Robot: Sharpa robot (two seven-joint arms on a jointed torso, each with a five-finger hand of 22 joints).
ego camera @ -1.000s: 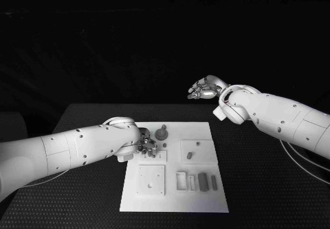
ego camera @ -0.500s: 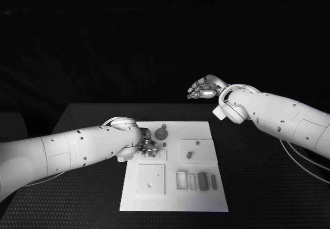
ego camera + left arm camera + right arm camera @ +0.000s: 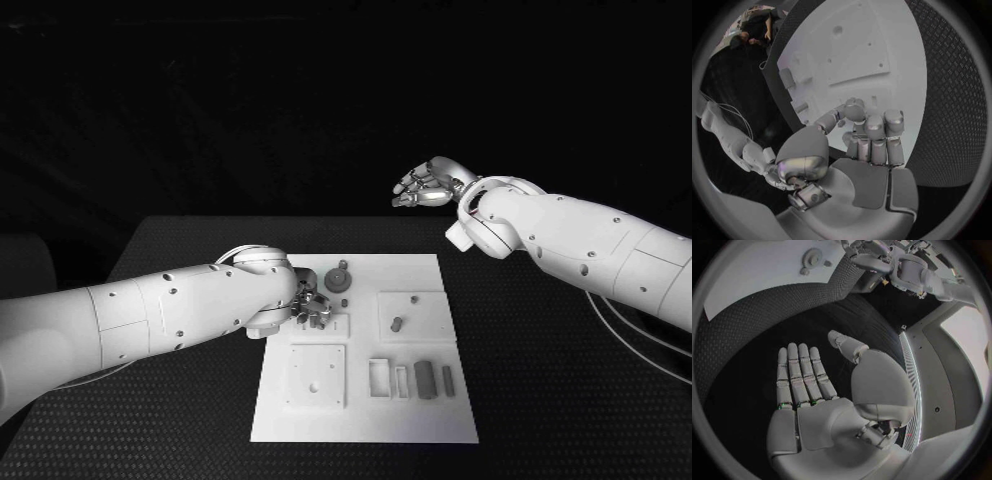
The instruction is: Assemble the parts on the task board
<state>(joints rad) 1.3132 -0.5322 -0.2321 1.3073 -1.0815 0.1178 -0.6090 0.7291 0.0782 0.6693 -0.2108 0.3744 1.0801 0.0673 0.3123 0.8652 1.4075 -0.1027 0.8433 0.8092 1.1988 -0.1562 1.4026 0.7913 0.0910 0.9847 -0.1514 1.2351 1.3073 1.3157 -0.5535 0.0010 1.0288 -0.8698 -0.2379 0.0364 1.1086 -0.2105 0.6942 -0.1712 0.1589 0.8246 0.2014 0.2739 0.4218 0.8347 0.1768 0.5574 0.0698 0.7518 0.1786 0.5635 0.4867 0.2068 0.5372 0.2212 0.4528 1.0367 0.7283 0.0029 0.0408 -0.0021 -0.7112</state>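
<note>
- One white task board [image 3: 418, 415] lies in the middle of the black worktop [image 3: 562, 400], its long side running away from the robot.
- On the task board, the head view shows about six small grey parts: a round gear-like part [image 3: 339, 279] near the far edge, a small dot-like part [image 3: 415, 299] and an oval part [image 3: 397, 324] on a raised square plate [image 3: 430, 315] to the right, and on the right of the near half an upright block [image 3: 426, 379] with a slimmer bar [image 3: 449, 379] just beside it.
- Two raised white frames [image 3: 387, 378] stand just left of the upright block, and one more square plate [image 3: 316, 377] lies on the left of the near half.
- The left hand [image 3: 310, 311] is low over the left part of the task board, just near the gear-like part, its arm reaching in across the worktop.
- In the left wrist view the left hand's fingers [image 3: 876, 131] are curled in close together with the thumb drawn near them; whether a part is pinched there cannot be told.
- The right hand [image 3: 428, 186] is held low near the far edge of the worktop, well apart from the task board.
- The right wrist view shows its palm flat, fingers [image 3: 799, 371] straight and side by side, thumb out, holding nothing.
</note>
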